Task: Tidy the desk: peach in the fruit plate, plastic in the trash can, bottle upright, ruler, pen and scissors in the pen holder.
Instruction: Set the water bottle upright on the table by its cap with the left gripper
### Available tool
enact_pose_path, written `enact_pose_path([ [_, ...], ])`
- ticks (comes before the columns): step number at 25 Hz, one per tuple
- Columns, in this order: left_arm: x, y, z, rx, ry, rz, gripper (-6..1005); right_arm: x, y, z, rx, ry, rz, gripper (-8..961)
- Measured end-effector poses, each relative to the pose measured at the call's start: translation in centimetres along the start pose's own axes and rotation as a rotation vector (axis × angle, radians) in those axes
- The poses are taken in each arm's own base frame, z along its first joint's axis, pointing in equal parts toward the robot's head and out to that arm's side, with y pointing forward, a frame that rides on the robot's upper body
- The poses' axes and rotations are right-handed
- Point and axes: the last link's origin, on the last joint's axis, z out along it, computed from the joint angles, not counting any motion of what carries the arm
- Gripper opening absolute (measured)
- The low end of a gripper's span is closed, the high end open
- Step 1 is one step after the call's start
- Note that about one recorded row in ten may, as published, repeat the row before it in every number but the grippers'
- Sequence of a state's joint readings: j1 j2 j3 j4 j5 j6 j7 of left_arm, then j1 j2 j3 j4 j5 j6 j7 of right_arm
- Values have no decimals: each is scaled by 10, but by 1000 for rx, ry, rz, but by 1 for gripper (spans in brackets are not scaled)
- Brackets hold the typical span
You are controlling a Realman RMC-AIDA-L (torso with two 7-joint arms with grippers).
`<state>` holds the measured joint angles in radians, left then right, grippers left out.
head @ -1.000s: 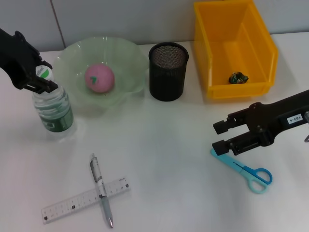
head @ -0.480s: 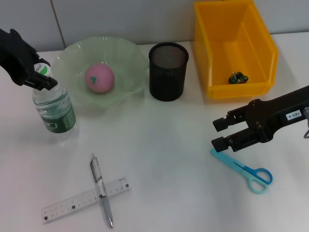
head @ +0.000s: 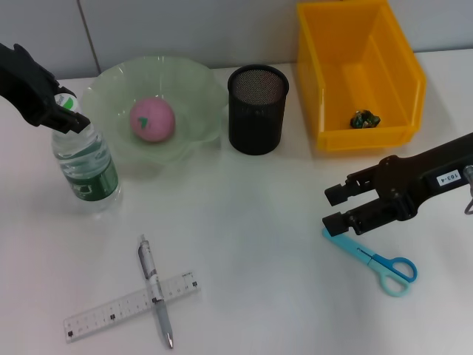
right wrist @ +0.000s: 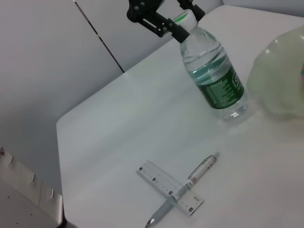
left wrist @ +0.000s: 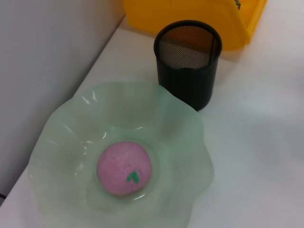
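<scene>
1 bottle (head: 85, 159) upright on the counter (head: 244, 244) — left end effector (head: 63, 111) clamped on its cap.
Releasing off-centre could topple it; my right end effector (head: 334, 207) hovers spread above the scissors (head: 373, 260).

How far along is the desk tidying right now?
Done: the peach sits in the plate, and a wad lies in the yellow bin. In hand: the left pincer is at the cap of the bottle, which stands almost upright. Left: the ruler and the pen crossing it, and the scissors just under the open right pincer, are all outside the holder.
</scene>
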<state>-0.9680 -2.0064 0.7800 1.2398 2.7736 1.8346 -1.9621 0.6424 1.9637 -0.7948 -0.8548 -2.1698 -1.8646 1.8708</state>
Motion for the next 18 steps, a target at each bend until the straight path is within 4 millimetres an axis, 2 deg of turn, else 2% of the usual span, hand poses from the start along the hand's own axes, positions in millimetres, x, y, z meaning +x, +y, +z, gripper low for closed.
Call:
enact_pose_path([
  [18, 2, -1, 4, -8, -4, -45, 510, 1, 1, -2, -9, 21, 1, 748],
])
